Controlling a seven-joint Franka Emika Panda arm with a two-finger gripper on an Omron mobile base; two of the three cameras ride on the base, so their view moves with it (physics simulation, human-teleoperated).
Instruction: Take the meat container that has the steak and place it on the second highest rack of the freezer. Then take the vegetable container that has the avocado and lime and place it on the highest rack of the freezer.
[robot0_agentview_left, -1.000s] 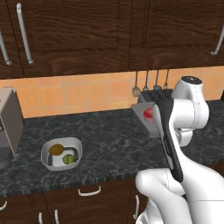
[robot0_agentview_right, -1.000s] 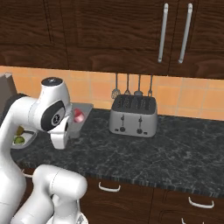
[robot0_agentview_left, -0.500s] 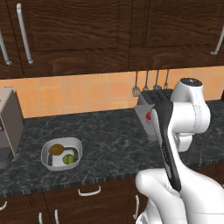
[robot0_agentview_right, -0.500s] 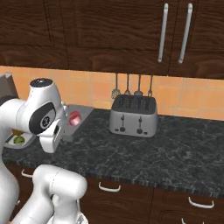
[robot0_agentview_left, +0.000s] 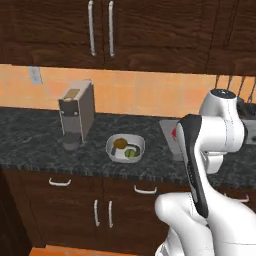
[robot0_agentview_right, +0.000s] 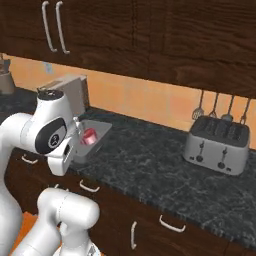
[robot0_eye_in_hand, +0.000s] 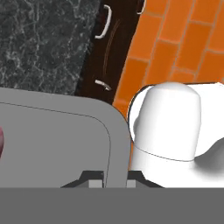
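The gripper (robot0_eye_in_hand: 115, 178) clamps the meat container (robot0_agentview_right: 92, 136) by its rim (steak (robot0_agentview_right: 89, 136) aboard), carrying it level over the counter's front edge (robot0_agentview_right: 150, 210) freezer-bound.

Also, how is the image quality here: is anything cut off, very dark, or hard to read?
Left base view: the upper cabinets are very dark, and the arm hides most of the meat container. Right base view: even light, the steak reads clearly. Hand view: the meat container is too close, its rim between the fingertips, and the steak is cut off at the edge.
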